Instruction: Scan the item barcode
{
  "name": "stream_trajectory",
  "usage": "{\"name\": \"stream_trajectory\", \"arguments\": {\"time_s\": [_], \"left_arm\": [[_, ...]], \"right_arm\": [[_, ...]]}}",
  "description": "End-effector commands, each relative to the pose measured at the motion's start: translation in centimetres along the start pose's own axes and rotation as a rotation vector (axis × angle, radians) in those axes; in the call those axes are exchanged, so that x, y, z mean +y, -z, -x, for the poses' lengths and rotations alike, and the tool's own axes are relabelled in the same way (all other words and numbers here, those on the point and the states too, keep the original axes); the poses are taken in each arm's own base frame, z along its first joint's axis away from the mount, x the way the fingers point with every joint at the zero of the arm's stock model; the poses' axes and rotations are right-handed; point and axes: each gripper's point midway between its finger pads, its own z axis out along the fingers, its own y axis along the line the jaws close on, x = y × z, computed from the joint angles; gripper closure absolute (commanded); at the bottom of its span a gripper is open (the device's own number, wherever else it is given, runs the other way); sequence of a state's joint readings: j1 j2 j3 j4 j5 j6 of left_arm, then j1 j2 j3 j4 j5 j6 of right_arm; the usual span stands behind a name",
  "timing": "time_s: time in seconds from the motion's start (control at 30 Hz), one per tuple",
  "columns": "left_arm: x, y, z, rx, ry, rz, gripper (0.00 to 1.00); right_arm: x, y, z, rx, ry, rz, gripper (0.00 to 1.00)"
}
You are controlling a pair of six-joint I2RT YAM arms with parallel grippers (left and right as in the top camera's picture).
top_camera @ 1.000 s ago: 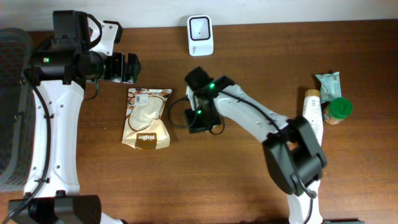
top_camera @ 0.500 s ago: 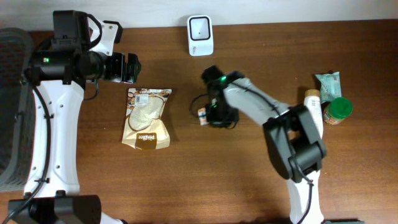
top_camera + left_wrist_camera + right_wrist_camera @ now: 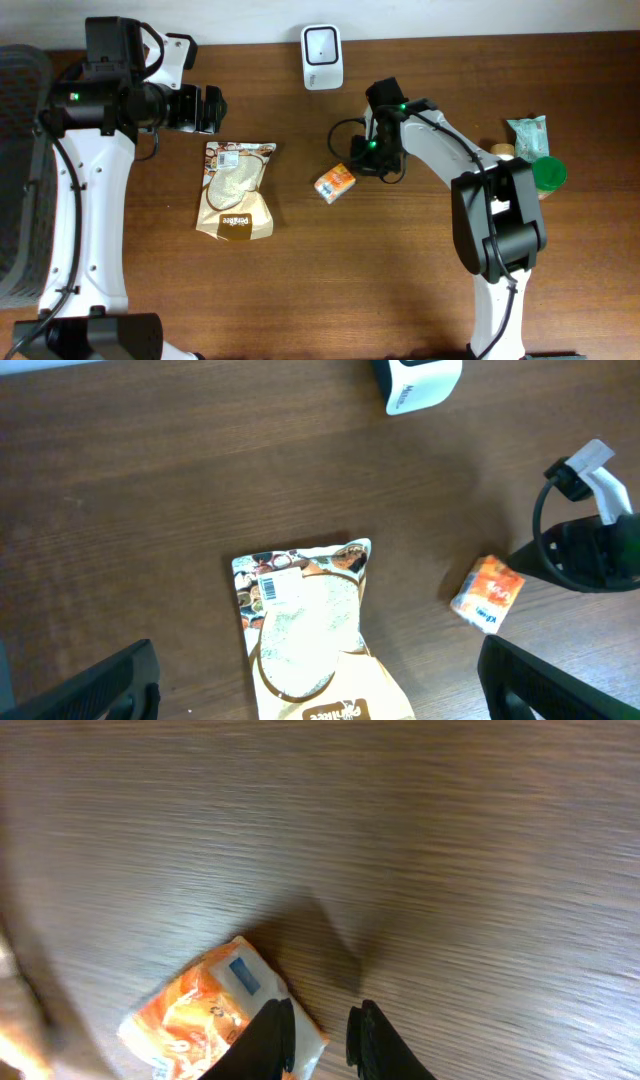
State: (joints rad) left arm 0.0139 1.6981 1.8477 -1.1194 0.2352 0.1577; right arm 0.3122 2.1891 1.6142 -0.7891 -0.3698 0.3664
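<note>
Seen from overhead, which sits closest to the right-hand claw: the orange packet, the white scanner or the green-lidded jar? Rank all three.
From the right gripper:
1. orange packet, just off its lower left.
2. white scanner, farther off, at the top of the view.
3. green-lidded jar, out at the far right.

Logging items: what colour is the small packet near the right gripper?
The packet is orange and white; left wrist view.
</note>
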Motion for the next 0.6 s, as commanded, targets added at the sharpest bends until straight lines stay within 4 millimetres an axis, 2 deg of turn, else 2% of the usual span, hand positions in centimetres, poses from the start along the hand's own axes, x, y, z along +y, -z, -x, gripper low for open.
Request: {"name": "stream_trajectory", "arguments": {"time_s": [0.0, 0.17, 0.27, 0.37, 0.47, 0.53, 0.57], "left_arm": [[0.2, 0.0, 0.0, -0.001, -0.011, 0.000, 0.01], [0.2, 0.0, 0.0, -0.001, -0.011, 0.000, 0.01], [0.2, 0.0, 0.0, -0.001, -0.011, 0.000, 0.01], [0.2, 0.0, 0.0, -0.001, -0.011, 0.000, 0.01], [0.2, 0.0, 0.0, -0.001, -0.011, 0.000, 0.01], [0.2, 0.0, 0.0, -0.001, -0.011, 0.001, 0.01], [0.2, 0.0, 0.0, -0.001, -0.011, 0.000, 0.01]], "right_arm": [[3.2, -0.8, -0.4, 0.005, 0.099, 0.074, 0.79], [6.2, -1.9, -1.4, -0.007, 0.328, 0.095, 0.79], [6.8, -1.6, -1.4, -0.011, 0.355, 0.107, 0.77], [7.6, 1.5, -0.3, -0.054, 0.354, 0.123, 0.70], [9.1, 5.8, -0.2, -0.093, 0.353, 0.134, 0.67], [9.9, 7.4, -1.0, -0.090, 0.322, 0.139, 0.65], [10.1, 7.4, -1.4, -0.078, 0.293, 0.139, 0.65]]}}
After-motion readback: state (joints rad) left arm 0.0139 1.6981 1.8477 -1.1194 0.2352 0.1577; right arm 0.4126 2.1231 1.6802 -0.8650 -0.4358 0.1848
